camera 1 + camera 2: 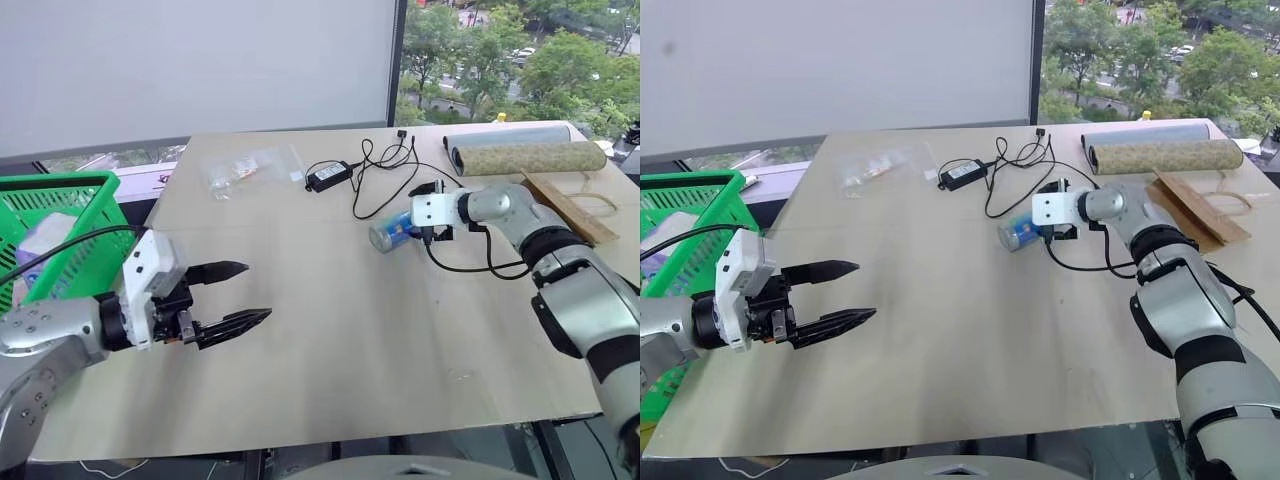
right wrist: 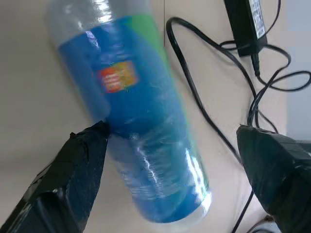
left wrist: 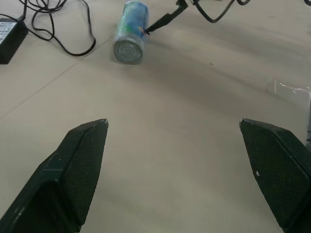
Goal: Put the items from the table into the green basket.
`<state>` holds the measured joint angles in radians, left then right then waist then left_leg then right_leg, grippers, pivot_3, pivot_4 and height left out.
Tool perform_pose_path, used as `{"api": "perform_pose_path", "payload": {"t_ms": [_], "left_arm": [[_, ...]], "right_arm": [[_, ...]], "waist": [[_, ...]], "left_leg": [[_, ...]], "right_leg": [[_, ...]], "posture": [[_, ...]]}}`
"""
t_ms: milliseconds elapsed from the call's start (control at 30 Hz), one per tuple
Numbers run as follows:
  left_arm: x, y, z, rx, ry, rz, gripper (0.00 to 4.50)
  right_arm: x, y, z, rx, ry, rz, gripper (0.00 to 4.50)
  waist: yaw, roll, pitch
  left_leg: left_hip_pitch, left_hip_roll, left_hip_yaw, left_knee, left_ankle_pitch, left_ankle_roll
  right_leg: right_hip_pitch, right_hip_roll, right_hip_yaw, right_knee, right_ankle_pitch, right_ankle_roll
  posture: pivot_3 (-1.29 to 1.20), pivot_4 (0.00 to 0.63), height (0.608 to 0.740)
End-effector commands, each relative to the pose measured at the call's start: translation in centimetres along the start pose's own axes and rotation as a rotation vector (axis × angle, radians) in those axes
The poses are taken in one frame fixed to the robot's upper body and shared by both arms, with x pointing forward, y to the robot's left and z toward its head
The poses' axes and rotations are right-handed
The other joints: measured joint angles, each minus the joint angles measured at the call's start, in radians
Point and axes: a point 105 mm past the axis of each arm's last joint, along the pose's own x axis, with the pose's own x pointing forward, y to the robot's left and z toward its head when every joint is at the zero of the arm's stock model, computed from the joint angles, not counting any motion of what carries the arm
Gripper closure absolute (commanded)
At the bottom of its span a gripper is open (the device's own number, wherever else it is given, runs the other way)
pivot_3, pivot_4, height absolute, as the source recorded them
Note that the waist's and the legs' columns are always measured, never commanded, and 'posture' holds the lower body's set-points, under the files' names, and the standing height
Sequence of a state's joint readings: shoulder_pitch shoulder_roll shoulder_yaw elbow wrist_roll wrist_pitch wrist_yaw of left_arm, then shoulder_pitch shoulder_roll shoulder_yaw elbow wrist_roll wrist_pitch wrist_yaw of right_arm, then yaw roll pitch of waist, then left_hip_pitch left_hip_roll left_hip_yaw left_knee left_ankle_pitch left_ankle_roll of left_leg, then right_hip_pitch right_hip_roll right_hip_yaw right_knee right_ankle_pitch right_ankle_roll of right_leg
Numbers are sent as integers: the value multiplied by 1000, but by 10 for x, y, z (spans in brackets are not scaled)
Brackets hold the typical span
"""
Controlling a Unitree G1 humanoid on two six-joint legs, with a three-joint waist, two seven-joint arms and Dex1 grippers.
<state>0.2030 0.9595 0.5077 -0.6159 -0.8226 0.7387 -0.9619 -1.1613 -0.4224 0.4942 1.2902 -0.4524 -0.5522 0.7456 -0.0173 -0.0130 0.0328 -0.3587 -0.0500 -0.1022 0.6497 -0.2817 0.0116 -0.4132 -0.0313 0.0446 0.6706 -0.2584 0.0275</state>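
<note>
Over at 2 o'clock on the table (image 1: 330, 350), the right gripper (image 2: 167, 145) straddles the can (image 1: 392, 231), fingers wide; the left gripper (image 1: 238, 295) gapes, empty. It's round, so an off-center squeeze could roll it into the cable (image 1: 375, 195).

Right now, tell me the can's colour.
The can is blue with green, silver ends; clearest in the right wrist view.

Open left end effector (image 3: 172, 160) above table (image 3: 184, 97), can (image 3: 131, 31) beyond
</note>
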Motion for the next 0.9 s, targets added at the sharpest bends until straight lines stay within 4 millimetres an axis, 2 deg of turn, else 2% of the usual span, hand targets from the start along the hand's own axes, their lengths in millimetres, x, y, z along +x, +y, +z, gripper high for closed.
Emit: {"api": "perform_pose_path", "payload": {"t_ms": [33, 233, 367, 433, 600, 900], "left_arm": [[3, -7, 9, 47, -5, -9, 20], [6, -10, 6, 41, 14, -2, 20], [8, -10, 5, 43, 13, 1, 0], [8, -11, 5, 45, 12, 3, 0], [10, -13, 5, 51, 9, 11, 0], [13, -16, 4, 46, 2, 16, 0]], "right_arm": [[3, 2, -1, 0, 41, 47, 0], [13, 15, 3, 149, 59, 146, 0], [17, 11, 4, 146, 102, 130, 1161], [20, 8, 5, 135, 118, 111, 2283], [24, 3, 9, 99, 137, 72, 4374], [24, 6, 14, 96, 94, 102, 4374]], "waist": [[6, 0, 0], [8, 0, -1], [8, 0, -1], [8, 0, -1], [9, 0, -2], [10, 0, -2]], "left_leg": [[0, 0, 0, 0, 0, 0], [2, 0, 0, 0, 0, 0], [7, 0, 1, -1, 0, 0], [10, 0, 1, -2, 0, 0], [17, 1, 2, -4, 0, -1], [18, 1, 2, -4, 1, -2]], "right_leg": [[0, 0, 0, 0, 0, 0], [1, 0, 0, 0, 0, 0], [5, 1, 1, 1, 0, 0], [8, 2, 1, 1, -1, -1], [12, 3, 1, 3, -1, -2], [12, 3, 2, 7, -2, -3]], "posture": [[144, 0, 740], [154, 0, 740], [165, 0, 740], [169, 0, 740], [181, 0, 740], [185, 0, 740]]}}
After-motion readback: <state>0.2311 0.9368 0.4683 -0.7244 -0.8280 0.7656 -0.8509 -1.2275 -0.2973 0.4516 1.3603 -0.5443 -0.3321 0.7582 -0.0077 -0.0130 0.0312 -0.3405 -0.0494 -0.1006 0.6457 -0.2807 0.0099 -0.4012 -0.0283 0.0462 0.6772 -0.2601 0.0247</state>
